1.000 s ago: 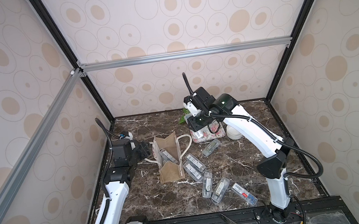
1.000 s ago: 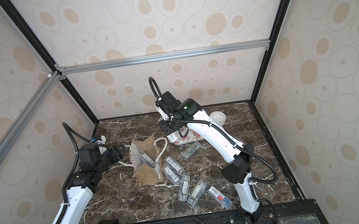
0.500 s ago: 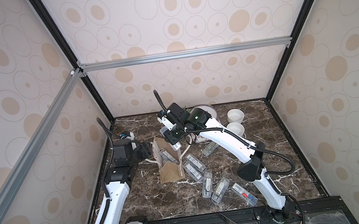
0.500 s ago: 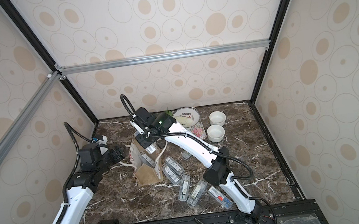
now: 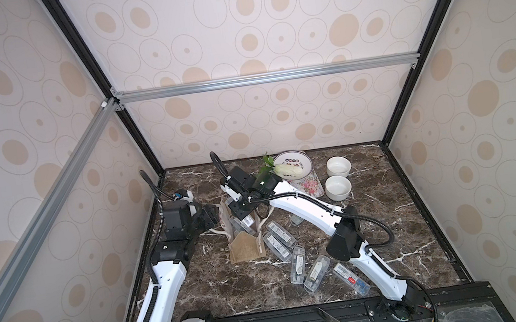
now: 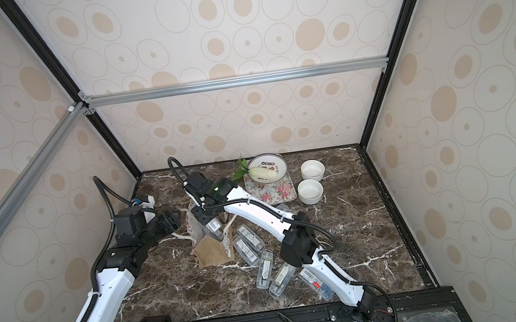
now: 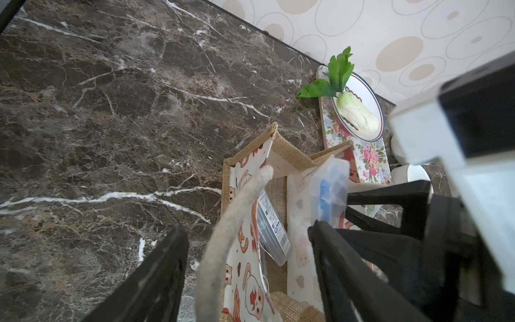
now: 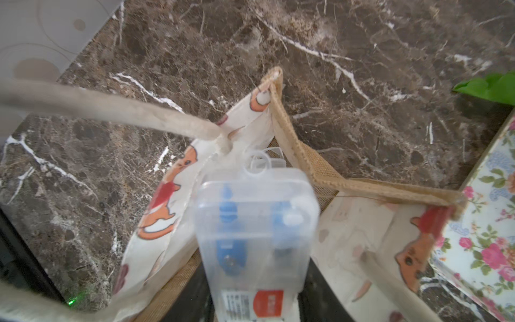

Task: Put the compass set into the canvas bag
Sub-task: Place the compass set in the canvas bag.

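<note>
In a top view the canvas bag [image 5: 245, 251] stands left of the surface's middle, with the right gripper [image 5: 240, 214] over its mouth and the left gripper [image 5: 212, 216] just beside it. In the left wrist view the left fingers are spread and the rope handle [image 7: 223, 245] hangs loose between them, probably to hold the mouth wide. In the right wrist view the compass set [image 8: 256, 237] is clenched at its labelled end, its long axis pointing tab-first down into the mouth.

Coarse cloth, slick plastic
Tan burlap tote bag [image 5: 247, 249] looks rough, matt; transparent plastic compass case [image 8: 256, 223] smooth, glossy.
</note>
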Available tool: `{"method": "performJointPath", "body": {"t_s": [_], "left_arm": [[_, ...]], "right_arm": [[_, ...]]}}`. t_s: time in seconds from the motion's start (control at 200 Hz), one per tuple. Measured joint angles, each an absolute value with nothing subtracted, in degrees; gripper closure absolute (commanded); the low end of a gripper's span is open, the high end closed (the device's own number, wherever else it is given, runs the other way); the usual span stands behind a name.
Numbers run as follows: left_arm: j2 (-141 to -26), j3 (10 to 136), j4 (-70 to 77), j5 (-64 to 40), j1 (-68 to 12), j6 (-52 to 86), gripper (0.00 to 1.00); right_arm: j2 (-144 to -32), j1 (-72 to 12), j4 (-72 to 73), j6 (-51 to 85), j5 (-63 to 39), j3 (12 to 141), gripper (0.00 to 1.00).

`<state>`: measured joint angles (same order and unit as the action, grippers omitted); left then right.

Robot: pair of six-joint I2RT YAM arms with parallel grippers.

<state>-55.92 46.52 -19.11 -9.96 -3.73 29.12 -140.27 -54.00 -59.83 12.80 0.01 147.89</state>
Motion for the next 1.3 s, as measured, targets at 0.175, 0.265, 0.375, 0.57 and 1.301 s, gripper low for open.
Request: {"method": "performJointPath", "body": {"t_s": [0.175, 0.265, 0.375, 0.57, 1.301], "left_arm": [[-55.9, 46.4, -19.1, -9.9, -3.7, 29.1, 0.31], [-55.9, 46.4, -19.1, -9.9, -3.7, 29.1, 0.32], [-55.9, 46.3, -19.1, -9.9, -3.8, 29.1, 0.32], [-55.7, 46.1, -19.1, -9.9, -3.8, 29.1, 0.33], [-55.0, 45.6, -19.2, -9.8, -3.8, 29.1, 0.33]], "right_arm": [[-141.6, -54.1, -60.8, 14.1, 0.0, 147.5, 0.55], [-141.9, -54.3, -61.5, 14.5, 0.0, 147.2, 0.55], [-142.6, -54.8, -62.0, 15.2, 0.1, 147.2, 0.53], [-145.2, -55.2, -62.3, 16.3, 0.4, 147.2, 0.52], [-133.1, -55.2, -63.0, 15.3, 1.5, 147.2, 0.36]]}}
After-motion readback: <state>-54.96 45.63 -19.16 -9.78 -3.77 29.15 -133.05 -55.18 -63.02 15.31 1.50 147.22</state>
